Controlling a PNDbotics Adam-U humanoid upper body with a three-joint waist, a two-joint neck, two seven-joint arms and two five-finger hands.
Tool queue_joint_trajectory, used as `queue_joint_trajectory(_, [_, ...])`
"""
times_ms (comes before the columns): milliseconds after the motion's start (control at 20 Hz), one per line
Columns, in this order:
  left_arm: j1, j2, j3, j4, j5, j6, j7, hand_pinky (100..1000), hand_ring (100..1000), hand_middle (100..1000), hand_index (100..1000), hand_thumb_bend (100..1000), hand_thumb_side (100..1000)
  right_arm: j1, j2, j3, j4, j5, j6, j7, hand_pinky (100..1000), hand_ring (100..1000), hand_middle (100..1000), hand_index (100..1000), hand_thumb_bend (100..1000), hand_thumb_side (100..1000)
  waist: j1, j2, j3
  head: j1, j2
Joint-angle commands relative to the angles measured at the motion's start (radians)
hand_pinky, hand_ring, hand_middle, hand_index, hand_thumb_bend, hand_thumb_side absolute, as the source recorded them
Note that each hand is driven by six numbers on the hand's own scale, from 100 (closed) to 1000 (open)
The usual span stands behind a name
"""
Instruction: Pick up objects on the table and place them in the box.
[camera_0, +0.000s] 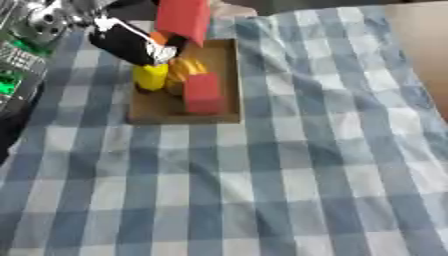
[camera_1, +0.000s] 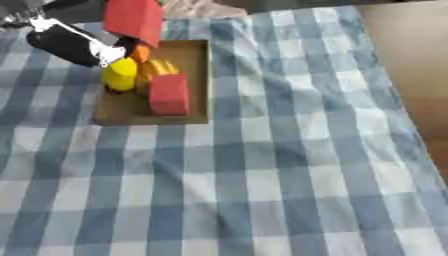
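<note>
One bench, draped in blue-checked cloth, shows nothing loose; every visible object sits in or over the brown box. Left hand hangs at the box's far-left corner, fingers holding a red block above the box. Another red block and yellow-orange pieces lie inside. Judged step: carry the held block to the box and lower it. Next: uncurl, lift clear. Only the left eye view shows green-lit equipment left of the box. Right hand unseen.

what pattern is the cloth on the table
Blue and white checks; the cloth shows best in the left eye view.
</note>
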Motion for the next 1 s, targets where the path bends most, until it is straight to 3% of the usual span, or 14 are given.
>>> queue_joint_trajectory(50, [-0.031,-0.008,0.028,0.071,-0.016,-0.004,0.029,786,707,593,663,100,401,-0.011,-0.035,-0.010,-0.015,-0.007,0.001,0.003,849,827,663,843,100,578,-0.004,-0.019,-0.003,0.004,-0.014])
queue_joint_trajectory(550, [-0.062,-0.086,0.054,0.337,-0.013,-0.031,0.077,818,758,661,708,100,519,-0.014,-0.028,-0.007,-0.015,-0.009,0.002,0.007,849,827,662,843,100,579,-0.008,-0.015,-0.009,0.011,-0.020])
queue_joint_trajectory(800, [-0.071,-0.107,0.070,0.459,-0.056,-0.050,0.120,831,784,699,736,107,515,-0.012,-0.025,-0.007,-0.015,-0.009,0.004,0.008,850,827,661,843,100,579,-0.007,-0.013,-0.012,0.013,-0.021])
queue_joint_trajectory(950, [-0.078,-0.118,0.082,0.528,-0.096,-0.060,0.151,887,851,776,860,211,534,-0.012,-0.022,-0.005,-0.015,-0.010,0.004,0.010,850,827,661,842,100,579,-0.007,-0.013,-0.013,0.014,-0.022])
queue_joint_trajectory(1000, [-0.081,-0.120,0.084,0.550,-0.109,-0.066,0.161,925,887,817,915,289,537,-0.011,-0.022,-0.005,-0.015,-0.010,0.004,0.011,850,827,661,842,100,579,-0.007,-0.013,-0.013,0.013,-0.022])
